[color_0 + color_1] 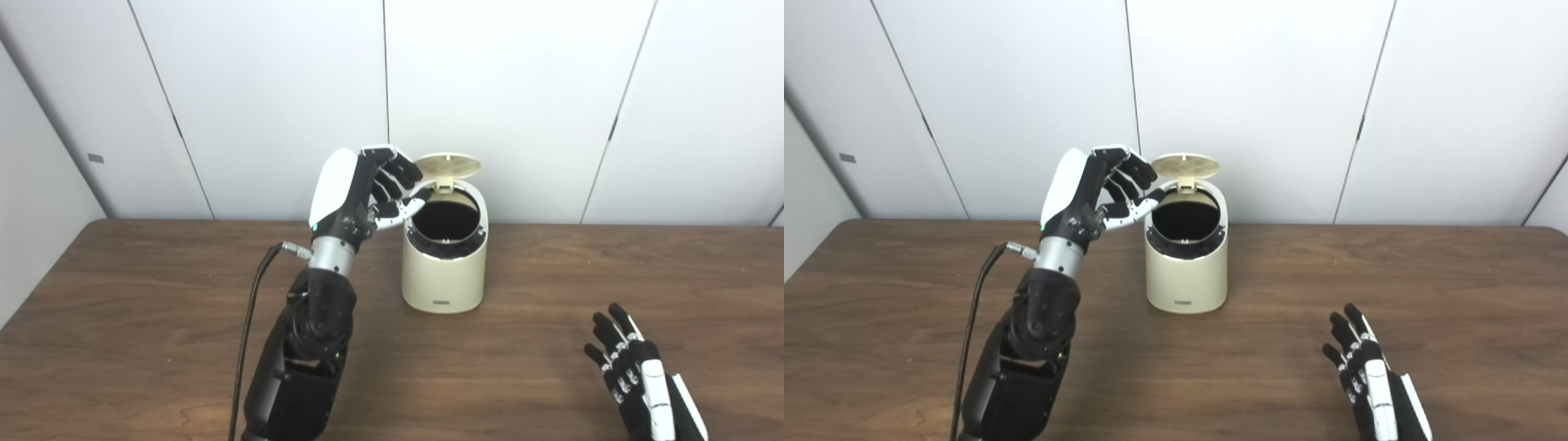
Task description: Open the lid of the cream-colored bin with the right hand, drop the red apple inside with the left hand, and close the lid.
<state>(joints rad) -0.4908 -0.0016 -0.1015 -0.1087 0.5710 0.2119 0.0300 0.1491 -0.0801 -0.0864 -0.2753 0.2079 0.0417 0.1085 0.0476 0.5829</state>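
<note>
— Lid (448, 164) up on the cream-colored bin (444, 269), frame centre?
— Yes. Left hand (361, 187) at its rim, fingers closed, empty; right hand (1369, 373) splayed lower right. Apple unseen.

Both head cameras are looking down and forward from above the near edge of the bench (551, 263), facing the white wall (502, 92). They are sitting side by side, sharing nearly the whole scene; the bin (1185, 269) is appearing further left in the right eye view.
</note>
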